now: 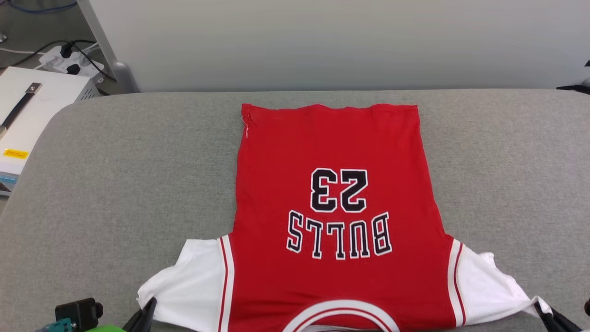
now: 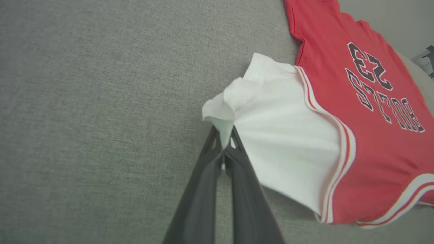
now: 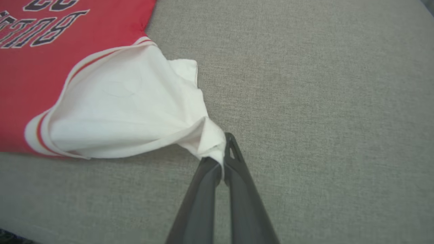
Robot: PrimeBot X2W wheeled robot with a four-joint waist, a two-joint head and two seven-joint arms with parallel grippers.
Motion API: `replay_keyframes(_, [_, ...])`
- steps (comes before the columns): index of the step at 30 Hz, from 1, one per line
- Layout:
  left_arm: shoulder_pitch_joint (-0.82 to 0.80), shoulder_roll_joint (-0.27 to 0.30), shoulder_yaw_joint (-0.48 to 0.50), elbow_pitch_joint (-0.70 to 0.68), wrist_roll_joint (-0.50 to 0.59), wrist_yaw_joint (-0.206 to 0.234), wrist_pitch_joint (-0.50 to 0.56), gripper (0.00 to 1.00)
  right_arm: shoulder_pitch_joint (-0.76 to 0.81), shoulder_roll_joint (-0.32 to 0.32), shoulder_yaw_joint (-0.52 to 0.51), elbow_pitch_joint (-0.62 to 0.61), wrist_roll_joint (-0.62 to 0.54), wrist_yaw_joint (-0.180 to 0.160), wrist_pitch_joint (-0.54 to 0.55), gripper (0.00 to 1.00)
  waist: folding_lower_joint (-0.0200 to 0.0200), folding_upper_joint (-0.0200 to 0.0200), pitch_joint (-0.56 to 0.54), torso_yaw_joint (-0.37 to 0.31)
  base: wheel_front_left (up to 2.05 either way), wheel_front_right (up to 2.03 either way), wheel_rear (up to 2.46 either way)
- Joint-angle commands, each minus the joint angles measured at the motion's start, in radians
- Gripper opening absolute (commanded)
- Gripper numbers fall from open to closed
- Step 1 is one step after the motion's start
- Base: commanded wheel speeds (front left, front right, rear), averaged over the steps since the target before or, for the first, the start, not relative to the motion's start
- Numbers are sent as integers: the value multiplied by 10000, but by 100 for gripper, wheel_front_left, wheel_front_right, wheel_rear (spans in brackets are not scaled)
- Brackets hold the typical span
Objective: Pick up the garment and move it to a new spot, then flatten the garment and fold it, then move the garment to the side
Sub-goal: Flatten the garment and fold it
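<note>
1. Garment first: the red basketball-style T-shirt with white short sleeves lies spread flat on the grey fabric-covered table, about midway between its left and right edges, lettered side up.
2. Its hem lies toward the table's far edge and its striped collar toward the near edge, so the black "BULLS 23" lettering reads upside down to me.
3. My left gripper has its two long dark fingers pressed together on the outer tip of the white left sleeve, with a small fold of cloth pinched between the tips.
4. That sleeve is drawn out toward the table's left edge and gathers into a point where I hold it.
5. My right gripper is clamped the same way on the outer tip of the white right sleeve, with cloth caught between the closed fingers.
6. That sleeve stretches toward the table's right edge, creased into a point at my fingertips.
7. Red-white striped trim runs where each sleeve meets the red body.
8. Beyond the table's far left corner stands a white box with a black strap; a white power strip lies on the floor behind it.
</note>
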Motion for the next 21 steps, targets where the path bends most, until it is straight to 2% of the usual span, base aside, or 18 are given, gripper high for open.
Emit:
replay_keyframes(1, [193, 24, -2, 115, -32, 189, -1, 0, 288, -75, -181, -75, 113, -21, 205, 0, 1, 0, -77, 34, 0, 0, 0])
replay_keyframes(4, [289, -94, -83, 251, 22, 220, -10, 0, 644, 3, -462, -301, 140, -21, 552, 0, 1, 0, -85, 53, 0, 0, 0])
replay_keyframes(5, [289, -131, -97, 288, 47, 223, -14, 0, 698, 42, -533, -378, 129, -21, 628, 17, 1, 0, -82, 56, 0, 0, 0])
replay_keyframes(7, [252, -240, -108, 348, 96, 206, -24, 0, 770, 203, -696, -514, 170, -21, 838, 62, 1, 0, -78, 74, 0, 0, 0])
replay_keyframes(8, [224, -293, -103, 373, 124, 192, -31, 0, 773, 267, -739, -606, 134, -21, 942, 90, 1, 0, -83, 77, 0, 0, 0])
replay_keyframes(9, [196, -329, -107, 392, 168, 191, -36, 0, 759, 298, -749, -684, 72, -21, 1012, 100, 1, 0, -87, 76, 0, 0, 0])
replay_keyframes(15, [-120, -586, -183, 334, 612, 244, -63, 0, 485, 338, -1169, -1278, -265, -21, 1202, 100, 1, 0, -49, 138, 0, 0, 0])
replay_keyframes(21, [-411, -698, -79, -99, 1165, 413, -88, 0, -319, 6, -1994, -2249, -488, -21, 1214, 100, 1, 0, 213, 241, 0, 0, 0])
